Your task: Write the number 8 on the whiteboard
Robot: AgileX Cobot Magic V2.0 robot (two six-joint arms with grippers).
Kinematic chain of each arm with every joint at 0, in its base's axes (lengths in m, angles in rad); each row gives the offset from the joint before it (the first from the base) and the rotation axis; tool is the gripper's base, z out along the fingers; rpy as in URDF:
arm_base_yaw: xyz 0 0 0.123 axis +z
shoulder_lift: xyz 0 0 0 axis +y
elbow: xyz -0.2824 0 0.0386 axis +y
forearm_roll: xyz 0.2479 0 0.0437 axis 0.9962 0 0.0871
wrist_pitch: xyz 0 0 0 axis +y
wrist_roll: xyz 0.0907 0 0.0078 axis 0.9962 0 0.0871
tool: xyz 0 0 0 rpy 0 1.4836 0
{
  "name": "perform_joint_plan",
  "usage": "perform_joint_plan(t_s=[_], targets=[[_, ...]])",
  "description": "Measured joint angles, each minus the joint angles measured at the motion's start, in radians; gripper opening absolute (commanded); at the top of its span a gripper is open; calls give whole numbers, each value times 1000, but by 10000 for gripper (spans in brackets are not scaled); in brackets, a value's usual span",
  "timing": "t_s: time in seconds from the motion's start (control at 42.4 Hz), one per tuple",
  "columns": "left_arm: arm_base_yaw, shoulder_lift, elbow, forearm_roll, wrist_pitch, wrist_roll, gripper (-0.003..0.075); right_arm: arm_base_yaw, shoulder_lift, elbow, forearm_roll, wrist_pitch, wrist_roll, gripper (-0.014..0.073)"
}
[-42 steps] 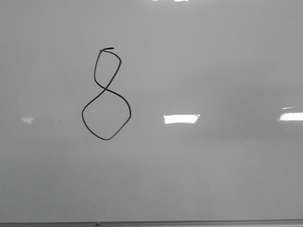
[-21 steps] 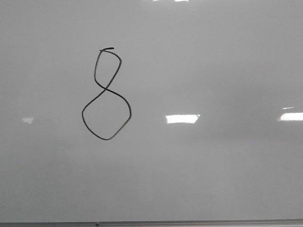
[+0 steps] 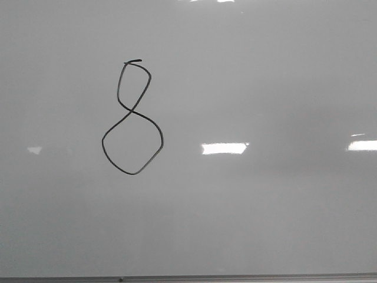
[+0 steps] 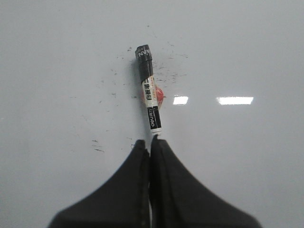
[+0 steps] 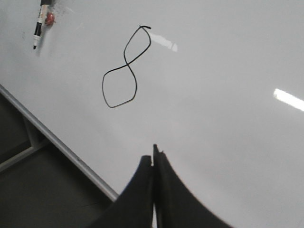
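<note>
Black ink forms the number 8 (image 3: 132, 118) on the glossy whiteboard (image 3: 265, 206), well beyond the right gripper (image 5: 153, 159), whose fingers are pressed together on nothing. A marker (image 4: 149, 90) lies just past the tips of the left gripper (image 4: 150, 142), its near end almost at the closed fingers; whether they touch it is unclear.

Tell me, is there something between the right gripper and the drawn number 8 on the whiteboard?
Nothing visible. In the right wrist view only bare whiteboard lies between the right gripper, fingers together, and the number 8. A marker appears far off to the side.
</note>
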Motion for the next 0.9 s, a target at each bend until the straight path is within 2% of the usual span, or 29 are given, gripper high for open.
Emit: perform_joint_plan(t_s=[0.118, 0.33, 0.519, 0.636, 0.896], targets=[[0, 0, 0, 0, 0, 0, -21, -9, -23, 38, -100, -115, 76, -68], [0, 0, 0, 0, 0, 0, -21, -129, -139, 209, -401, -344, 523, -68], [0, 0, 0, 0, 0, 0, -21, -262, -253, 355, -612, -375, 829, -68], [0, 0, 0, 0, 0, 0, -21, -296, -318, 397, -668, -354, 889, -68], [0, 0, 0, 0, 0, 0, -21, -316, -428, 397, -687, -202, 913, -68]])
